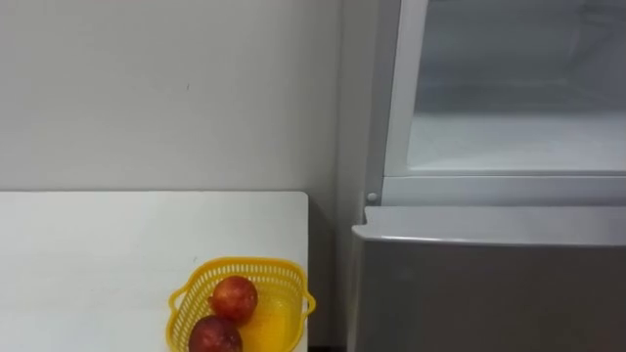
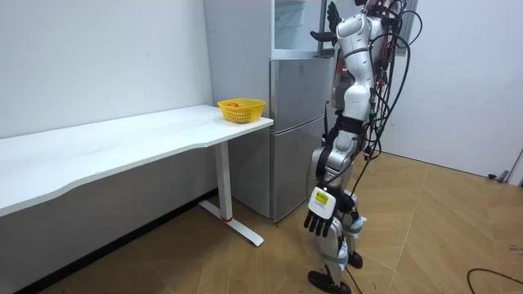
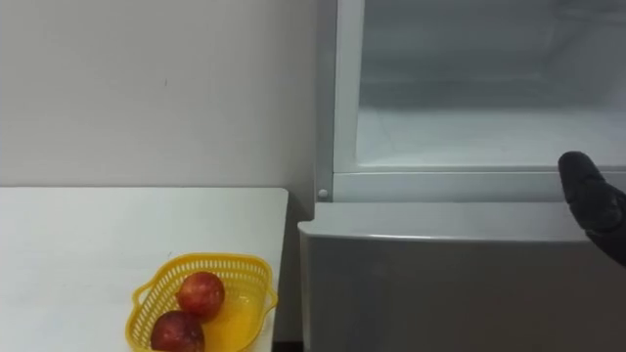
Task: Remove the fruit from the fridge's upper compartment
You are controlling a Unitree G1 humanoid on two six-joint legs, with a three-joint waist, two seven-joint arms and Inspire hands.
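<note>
The upper fridge compartment (image 1: 514, 137) stands open in front of me, and its white shelf (image 3: 469, 137) shows nothing on it. My right hand (image 3: 594, 203) is a dark shape at the right eye view's right edge, level with the compartment's lower sill. In the room view the right hand (image 2: 331, 15) is raised beside the upper compartment (image 2: 290, 24) with its fingers straight. My left hand (image 2: 320, 214) hangs relaxed by my leg and holds nothing.
The grey lower fridge door (image 1: 489, 293) is closed. On my left a white table (image 1: 98, 254) meets the wall. At its near right corner a yellow basket (image 1: 196, 288) holds two red fruits (image 1: 234, 297). A narrow gap separates table and fridge.
</note>
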